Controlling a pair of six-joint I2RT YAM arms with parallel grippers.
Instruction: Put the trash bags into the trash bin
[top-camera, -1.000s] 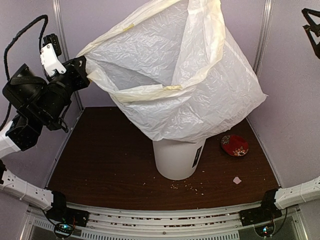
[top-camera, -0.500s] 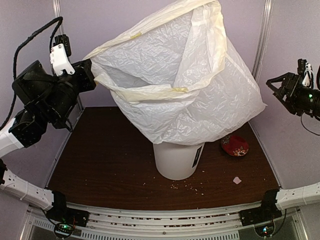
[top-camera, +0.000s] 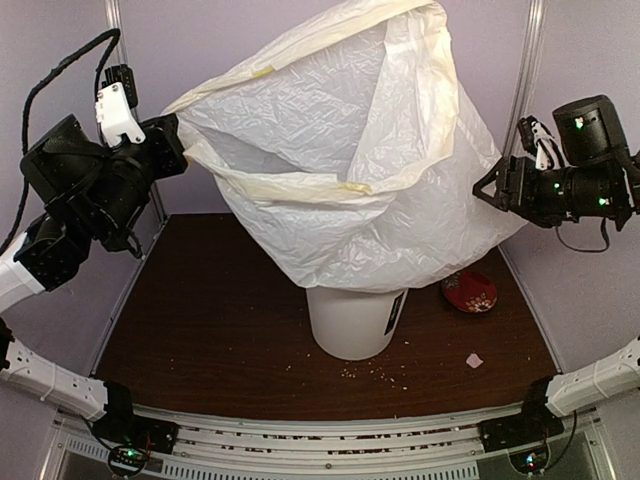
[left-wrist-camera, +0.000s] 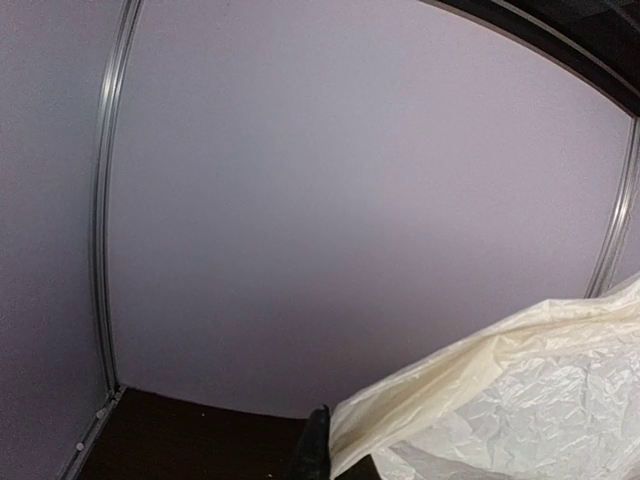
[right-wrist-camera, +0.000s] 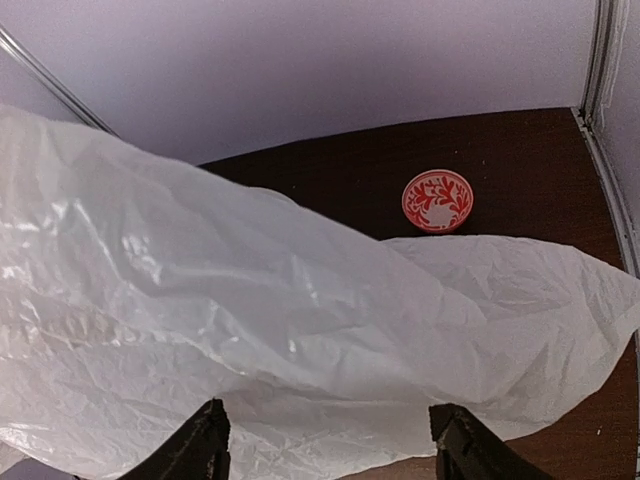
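Observation:
The trash bag (top-camera: 350, 170), a big crinkly translucent white sheet with a cream rim, hangs open in the air over the trash bin (top-camera: 352, 320), a white bucket with a black label, and hides its mouth. My left gripper (top-camera: 178, 140) is shut on the bag's cream rim at the upper left; in the left wrist view one dark finger (left-wrist-camera: 314, 450) presses the rim (left-wrist-camera: 440, 385). My right gripper (top-camera: 487, 188) is open, beside the bag's right flank. In the right wrist view its fingertips (right-wrist-camera: 206, 440) frame the bag (right-wrist-camera: 300, 330).
A small red-patterned bowl (top-camera: 470, 291) sits on the dark table right of the bin; it also shows in the right wrist view (right-wrist-camera: 437, 200). A white paper scrap (top-camera: 474, 360) and crumbs (top-camera: 378, 374) lie near the front. Purple walls (top-camera: 580, 60) close in the sides and back.
My right arm has come in from the upper right to the bag's right side, gripper open. My left gripper has shifted slightly, holding the bag's rim throughout.

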